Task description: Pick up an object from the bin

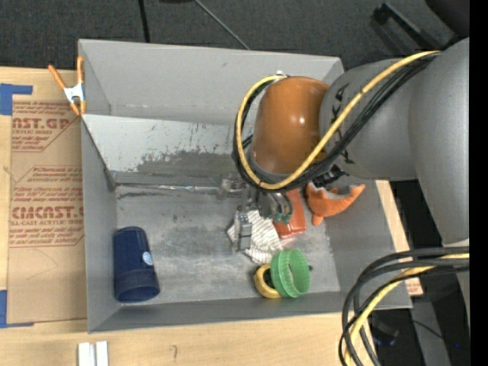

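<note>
Lying nearest, against the front wall of the grey bin [191, 239], were a green ridged cap [290, 271] and a yellow ring [264, 284], with a dark blue cylinder [135, 264] well apart to the left. Just behind the cap sat a crumpled white wrapper [265, 237]. The end effector [245, 226] hung over the wrapper's left edge; whether it was spread or closed could not be told. Farther back, to the right, lay an orange piece [332, 201].

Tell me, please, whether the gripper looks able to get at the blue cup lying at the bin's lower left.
Probably yes. The blue cup lies on its side, apart from everything else, with bare bin floor between it and the gripper, which is over a white crumpled thing mid-bin.
</note>
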Controlling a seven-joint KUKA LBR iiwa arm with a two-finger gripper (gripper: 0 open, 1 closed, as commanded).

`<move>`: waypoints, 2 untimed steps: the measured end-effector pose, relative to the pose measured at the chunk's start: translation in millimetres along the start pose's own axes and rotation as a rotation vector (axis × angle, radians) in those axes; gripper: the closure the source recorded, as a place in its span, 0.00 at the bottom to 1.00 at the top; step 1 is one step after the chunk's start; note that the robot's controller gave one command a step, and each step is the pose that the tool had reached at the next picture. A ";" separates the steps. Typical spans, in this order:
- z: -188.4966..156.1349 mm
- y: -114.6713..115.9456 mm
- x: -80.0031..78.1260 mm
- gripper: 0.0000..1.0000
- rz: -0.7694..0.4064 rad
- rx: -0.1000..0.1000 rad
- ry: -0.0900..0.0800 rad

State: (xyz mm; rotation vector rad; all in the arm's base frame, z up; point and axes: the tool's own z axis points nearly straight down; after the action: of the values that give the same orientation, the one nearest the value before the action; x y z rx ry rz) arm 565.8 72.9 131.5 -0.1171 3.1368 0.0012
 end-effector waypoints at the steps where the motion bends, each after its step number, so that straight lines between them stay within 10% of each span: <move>1: 35.5 -52.9 10.7 0.00 -0.073 0.001 0.000; 2: 46.6 -89.2 13.0 1.00 -0.070 0.000 0.000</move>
State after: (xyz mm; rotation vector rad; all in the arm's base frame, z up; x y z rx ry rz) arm 559.6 -17.0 84.8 -0.2270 3.1307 0.0006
